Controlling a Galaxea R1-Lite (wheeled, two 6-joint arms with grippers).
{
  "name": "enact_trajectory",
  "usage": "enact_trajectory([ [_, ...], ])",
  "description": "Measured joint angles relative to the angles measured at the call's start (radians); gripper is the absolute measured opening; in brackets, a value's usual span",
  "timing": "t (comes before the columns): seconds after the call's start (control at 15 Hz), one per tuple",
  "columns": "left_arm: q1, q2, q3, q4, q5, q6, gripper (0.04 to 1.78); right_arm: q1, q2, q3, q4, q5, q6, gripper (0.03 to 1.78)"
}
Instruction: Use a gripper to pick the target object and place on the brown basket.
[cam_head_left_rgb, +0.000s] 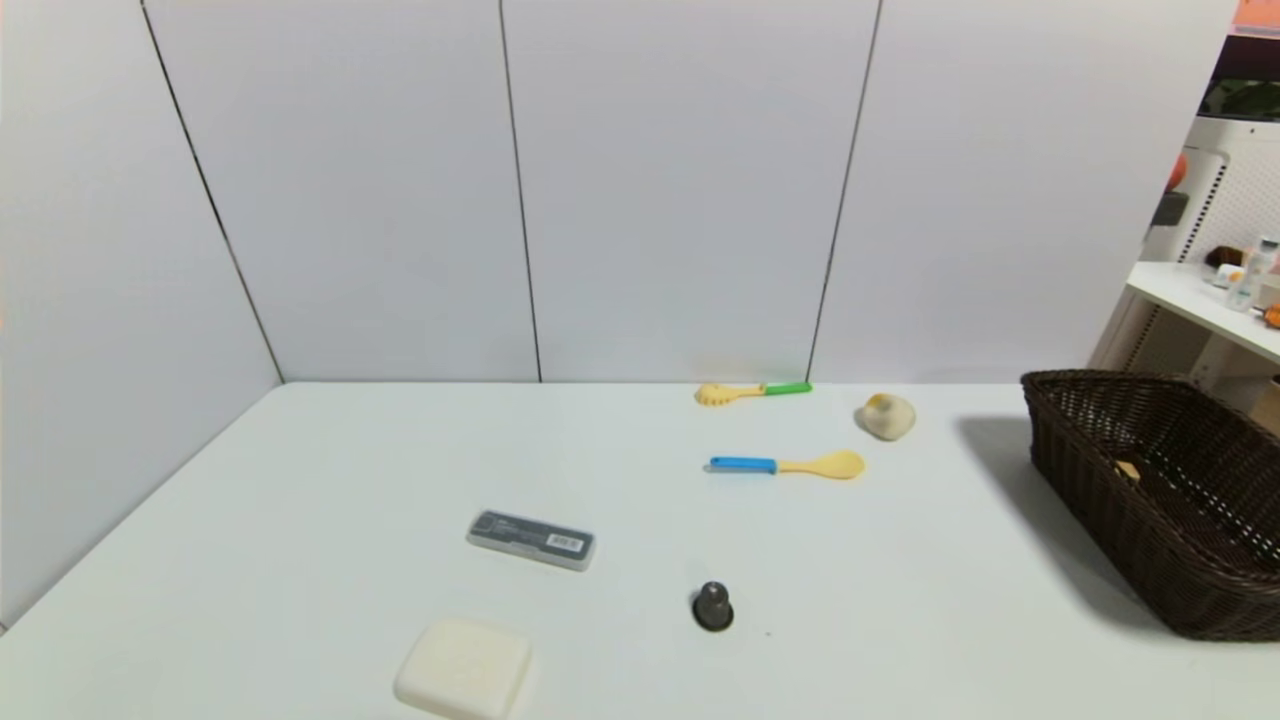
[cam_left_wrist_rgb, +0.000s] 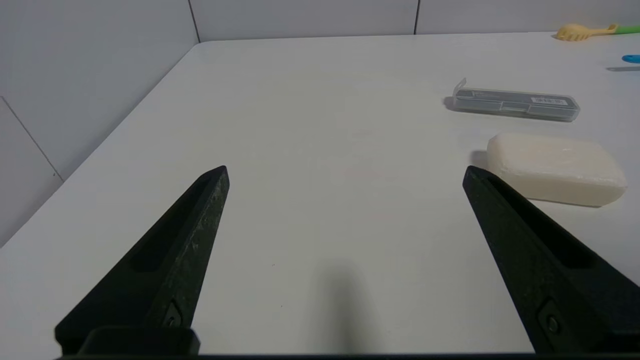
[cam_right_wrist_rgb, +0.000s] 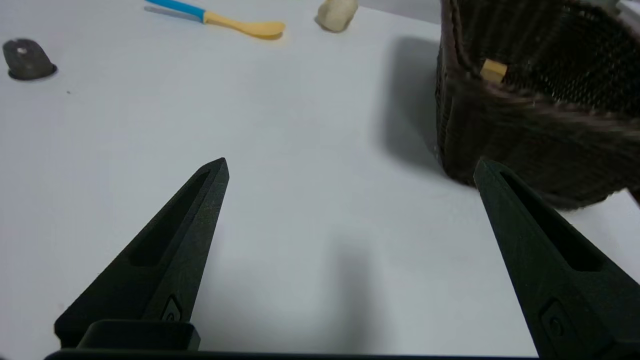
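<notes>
Nearest the head camera lies a cream soap bar (cam_head_left_rgb: 463, 669), close to the table's (cam_head_left_rgb: 330, 480) near edge, with a grey case (cam_head_left_rgb: 531, 540) just beyond it and a small dark knob (cam_head_left_rgb: 713, 607) to its right. Neither arm appears in the head view. Seen through its wrist camera, the left gripper (cam_left_wrist_rgb: 345, 175) hangs low over bare tabletop with its fingers (cam_left_wrist_rgb: 175, 250) spread wide and nothing between them; the soap bar (cam_left_wrist_rgb: 556, 169) sits just beside one fingertip. The right gripper (cam_right_wrist_rgb: 350, 167) is likewise wide open and empty above open table, one finger (cam_right_wrist_rgb: 540, 250) close to the brown basket's (cam_right_wrist_rgb: 525, 130) near wall. The wooden cube (cam_right_wrist_rgb: 493, 70) lies inside the basket (cam_head_left_rgb: 1090, 450), against the inner face of the wall nearest the table's middle; in the head view the cube (cam_head_left_rgb: 1128, 469) shows only as a small tan patch partly hidden by the rim. Being a cube, it has no long axis, and which way its faces turn is hard to make out. The basket stands at the table's right side, cut off by the frame edge, its long side running from near to far. Broad clear surface separates it from the blue-handled spoon (cam_head_left_rgb: 787, 465), the green-handled scoop (cam_head_left_rgb: 752, 392) at the far edge, and the rounded beige lump (cam_head_left_rgb: 886, 416).
</notes>
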Motion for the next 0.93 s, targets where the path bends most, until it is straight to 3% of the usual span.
enact_trajectory([
  [0.33,0.000,0.000,0.000,0.000,0.000,0.000,1.69,-0.018,-0.155,0.014,0.022,-0.008,0.056,1.69],
  [0.53,0.000,0.000,0.000,0.000,0.000,0.000,1.69,-0.019,-0.176,0.015,0.021,-0.016,0.124,1.69],
  [0.8,0.000,0.000,0.000,0.000,0.000,0.000,1.69,-0.018,-0.182,0.015,0.021,-0.027,0.127,1.69],
  [0.93,0.000,0.000,0.000,0.000,0.000,-0.001,1.69,-0.018,-0.182,0.016,0.021,-0.042,0.157,1.69],
])
